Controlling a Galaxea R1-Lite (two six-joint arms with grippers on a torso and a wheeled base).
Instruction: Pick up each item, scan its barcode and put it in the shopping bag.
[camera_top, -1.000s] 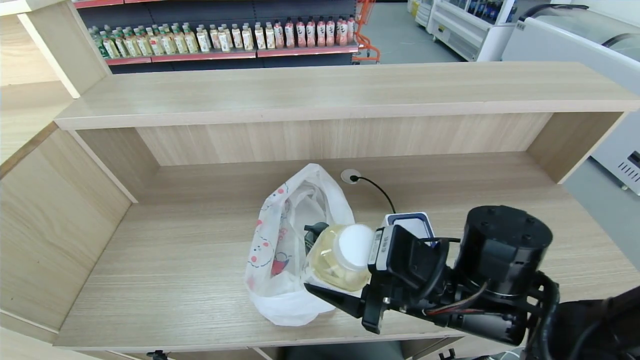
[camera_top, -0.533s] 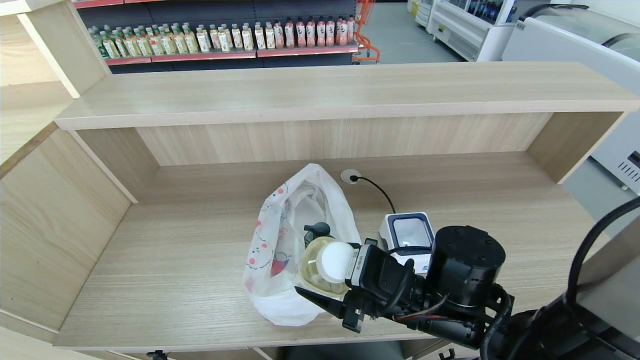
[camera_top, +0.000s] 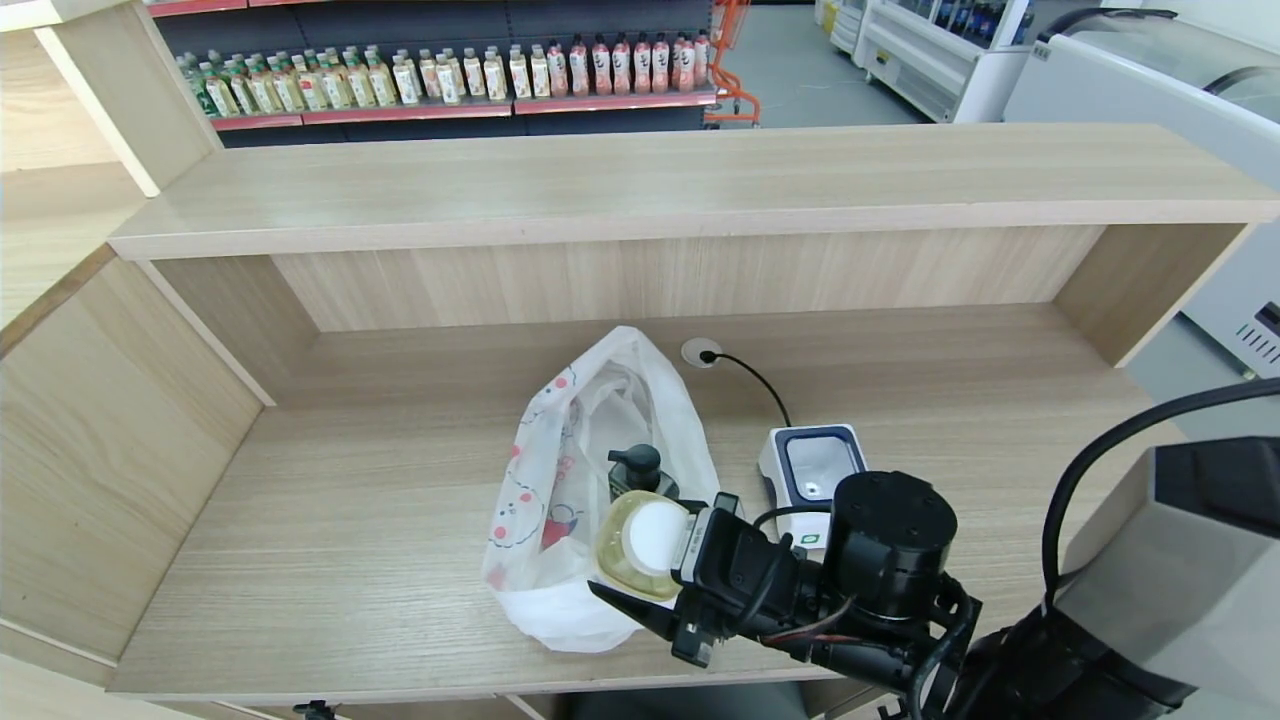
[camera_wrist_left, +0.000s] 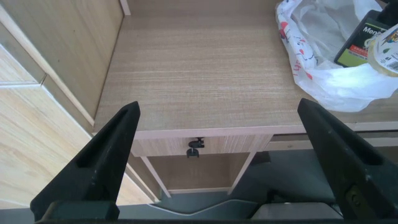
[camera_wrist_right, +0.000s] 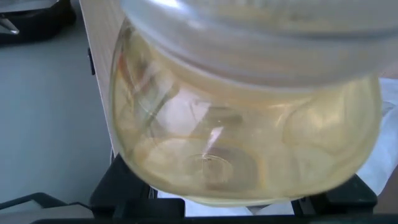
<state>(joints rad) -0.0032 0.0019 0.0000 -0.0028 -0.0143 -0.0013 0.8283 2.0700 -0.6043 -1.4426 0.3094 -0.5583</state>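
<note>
Yellowish white-lidded jar (camera_top: 640, 540) in right hand (camera_top: 618, 565) at cartoon-printed shopping bag (camera_top: 540, 480).

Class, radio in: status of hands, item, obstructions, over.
Right hand shut on jar at shopping bag mouth. Left hand open, off counter. Pump bottle already in bag.

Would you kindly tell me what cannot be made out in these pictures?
Barcode on the jar: head view shows its lid; right wrist view too close.
Deeper contents of the shopping bag: head view, under folds and jar.
Label on the pump bottle: left wrist view, cut by the edge.
</note>
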